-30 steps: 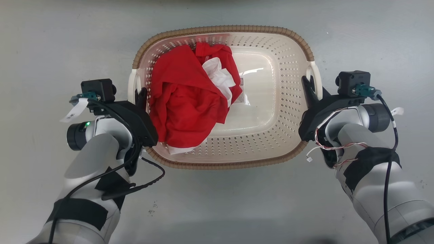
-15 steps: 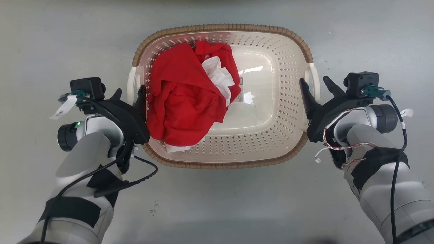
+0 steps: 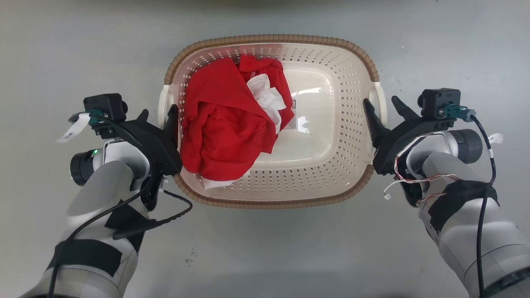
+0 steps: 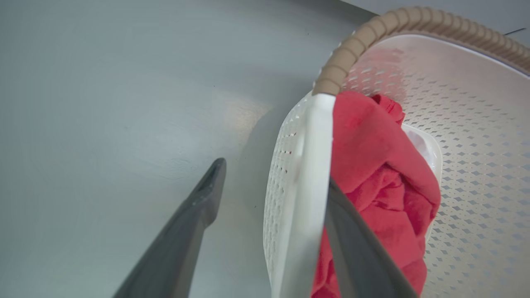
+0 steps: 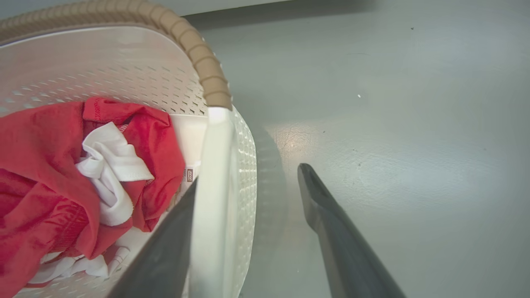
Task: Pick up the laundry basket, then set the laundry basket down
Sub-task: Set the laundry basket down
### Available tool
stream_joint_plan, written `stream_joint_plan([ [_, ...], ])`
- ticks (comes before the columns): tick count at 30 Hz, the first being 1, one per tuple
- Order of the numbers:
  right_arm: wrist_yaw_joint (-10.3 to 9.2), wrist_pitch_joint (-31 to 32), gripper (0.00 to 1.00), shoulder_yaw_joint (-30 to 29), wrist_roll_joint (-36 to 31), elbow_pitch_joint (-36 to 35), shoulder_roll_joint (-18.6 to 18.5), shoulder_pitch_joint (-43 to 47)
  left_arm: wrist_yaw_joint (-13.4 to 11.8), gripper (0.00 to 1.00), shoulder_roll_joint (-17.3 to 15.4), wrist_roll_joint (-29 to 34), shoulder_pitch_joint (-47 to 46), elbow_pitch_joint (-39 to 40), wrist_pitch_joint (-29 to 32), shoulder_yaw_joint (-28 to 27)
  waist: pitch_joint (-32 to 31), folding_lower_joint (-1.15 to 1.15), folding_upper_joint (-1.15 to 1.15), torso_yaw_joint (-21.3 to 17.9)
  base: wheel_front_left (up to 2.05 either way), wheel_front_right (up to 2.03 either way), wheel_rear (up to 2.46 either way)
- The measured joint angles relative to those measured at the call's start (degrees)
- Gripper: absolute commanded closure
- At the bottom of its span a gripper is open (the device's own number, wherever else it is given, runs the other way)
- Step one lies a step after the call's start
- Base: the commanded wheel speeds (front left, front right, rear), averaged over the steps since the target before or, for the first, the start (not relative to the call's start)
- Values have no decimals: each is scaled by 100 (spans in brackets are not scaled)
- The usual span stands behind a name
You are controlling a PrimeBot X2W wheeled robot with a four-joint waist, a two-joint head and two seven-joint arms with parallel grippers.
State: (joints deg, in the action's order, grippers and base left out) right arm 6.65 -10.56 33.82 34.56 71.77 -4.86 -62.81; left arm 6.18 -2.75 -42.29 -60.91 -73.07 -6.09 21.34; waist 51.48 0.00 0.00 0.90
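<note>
Left claw (image 3: 159, 110) straddles laundry basket (image 3: 269, 39); right claw (image 3: 380, 100) too

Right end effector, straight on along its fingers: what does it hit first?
Likely the cream perforated plastic laundry basket: its white side handle sits between the fingers of the open right end effector, with the brown woven-look rim just beyond. Depth unclear.

The floor (image 3: 265, 248) was a smooth, pale grey surface with a soft sheen and faint scuffs. Directly on it sat the laundry basket (image 3: 290, 182), just toward 12 o'clock from the middle of the head view, its long sides running from 9 to 3 o'clock. A cluster of small dark specks (image 3: 189, 253) marked the floor at 7 o'clock from the basket.
</note>
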Motion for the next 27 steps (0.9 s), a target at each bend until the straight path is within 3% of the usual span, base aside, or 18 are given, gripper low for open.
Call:
stream_joint_plan([
  [15,44,22,0,115,233,-276,33,215,90,0,41,20,19,-22,135,218,-366,0,0,4,0,0,0],
  [27,48,-321,0,154,466,-641,-46,706,97,0,-41,236,397,96,-533,482,-1233,0,0,-27,0,0,0],
])
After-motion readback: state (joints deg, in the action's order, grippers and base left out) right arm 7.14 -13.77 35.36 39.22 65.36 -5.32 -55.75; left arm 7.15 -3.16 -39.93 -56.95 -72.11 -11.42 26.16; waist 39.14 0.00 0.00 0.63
